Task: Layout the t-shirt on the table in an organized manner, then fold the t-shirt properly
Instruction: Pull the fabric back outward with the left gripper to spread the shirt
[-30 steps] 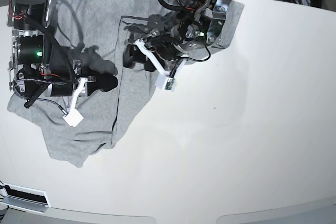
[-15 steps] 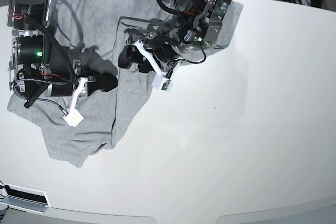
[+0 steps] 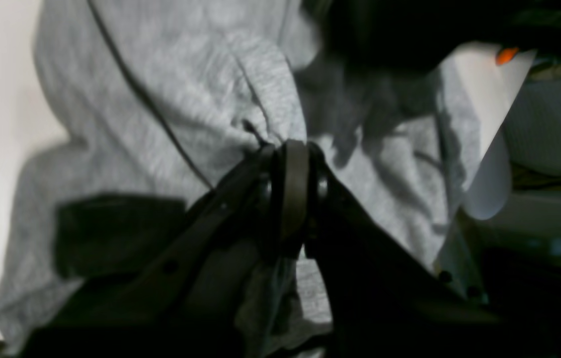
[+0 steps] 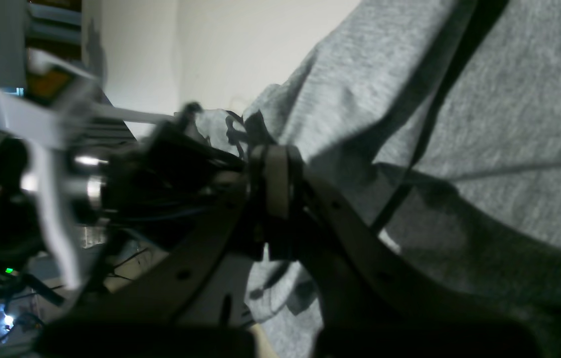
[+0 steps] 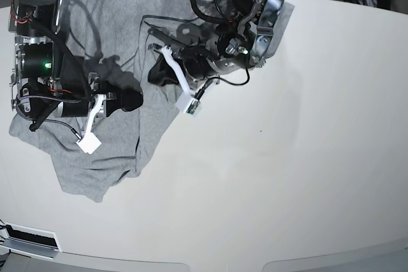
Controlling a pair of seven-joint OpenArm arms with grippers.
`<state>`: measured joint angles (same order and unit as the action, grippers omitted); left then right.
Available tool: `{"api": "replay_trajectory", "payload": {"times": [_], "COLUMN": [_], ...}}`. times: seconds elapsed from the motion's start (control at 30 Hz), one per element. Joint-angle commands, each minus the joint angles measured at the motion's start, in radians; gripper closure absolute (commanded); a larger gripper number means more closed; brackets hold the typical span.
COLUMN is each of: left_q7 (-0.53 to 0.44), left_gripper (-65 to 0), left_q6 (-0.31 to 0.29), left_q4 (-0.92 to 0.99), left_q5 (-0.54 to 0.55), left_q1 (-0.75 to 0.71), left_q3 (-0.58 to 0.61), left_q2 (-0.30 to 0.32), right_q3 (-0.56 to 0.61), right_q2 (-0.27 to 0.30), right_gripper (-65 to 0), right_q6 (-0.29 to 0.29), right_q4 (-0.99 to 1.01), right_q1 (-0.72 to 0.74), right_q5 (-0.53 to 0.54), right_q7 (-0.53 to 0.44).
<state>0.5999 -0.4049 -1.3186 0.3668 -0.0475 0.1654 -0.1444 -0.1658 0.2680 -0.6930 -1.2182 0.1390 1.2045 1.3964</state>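
Only the left gripper (image 3: 292,149) is pinched tight on a fold of the rumpled t-shirt (image 5: 115,62), bunched at the table's (image 5: 287,157) far-left corner, so I'd draw it out slowly, keeping the cloth low.

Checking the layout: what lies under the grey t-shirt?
Under the heather-grey cotton t-shirt only the glossy white table shows, around its edges. Anything beneath the cloth itself is covered.
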Motion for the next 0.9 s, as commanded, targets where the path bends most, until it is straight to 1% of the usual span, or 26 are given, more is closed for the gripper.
{"api": "replay_trajectory", "payload": {"times": [0.0, 0.13, 0.23, 0.43, 0.47, 0.53, 0.63, 0.87], "left_q7": [-0.015, -0.010, 0.023, 0.031, 0.031, 0.030, 0.028, -0.002], "left_gripper": [0.0, 0.0, 0.0, 0.0, 0.0, 0.0, 0.0, 0.0], "left_q6": [-0.013, -0.013, -0.002, -0.003, -0.003, -0.004, -0.004, -0.004], "left_q4": [-0.029, -0.079, -0.131, -0.312, -0.336, -0.364, -0.366, -0.365], "left_q5": [0.015, -0.001, -0.005, -0.159, -0.179, -0.201, -0.205, -0.200], "left_q1": [0.012, 0.012, 0.012, 0.016, 0.018, 0.029, 0.054, 0.119], "left_q3": [0.004, 0.004, 0.004, 0.004, 0.004, 0.004, 0.004, 0.004], "left_q2": [-0.013, -0.013, -0.013, -0.013, -0.003, 0.036, 0.106, 0.306], "right_q3": [-0.003, -0.003, -0.003, -0.003, -0.003, -0.003, -0.003, -0.003], "right_q2": [0.010, 0.010, 0.010, 0.010, 0.010, 0.010, 0.010, 0.010], "right_gripper": [0.0, 0.0, 0.0, 0.0, 0.0, 0.0, 0.0, 0.0], "right_q6": [-0.005, -0.005, -0.005, -0.005, -0.005, -0.005, -0.005, -0.005], "right_q4": [-0.018, -0.018, -0.018, -0.018, -0.018, -0.018, -0.018, -0.018], "right_q1": [0.022, 0.022, 0.022, 0.022, 0.022, 0.022, 0.022, 0.022], "right_q5": [0.026, 0.026, 0.026, 0.018, 0.018, 0.018, 0.018, 0.019], "right_q7": [-0.008, -0.008, -0.008, -0.008, -0.008, -0.008, -0.006, 0.000]}}
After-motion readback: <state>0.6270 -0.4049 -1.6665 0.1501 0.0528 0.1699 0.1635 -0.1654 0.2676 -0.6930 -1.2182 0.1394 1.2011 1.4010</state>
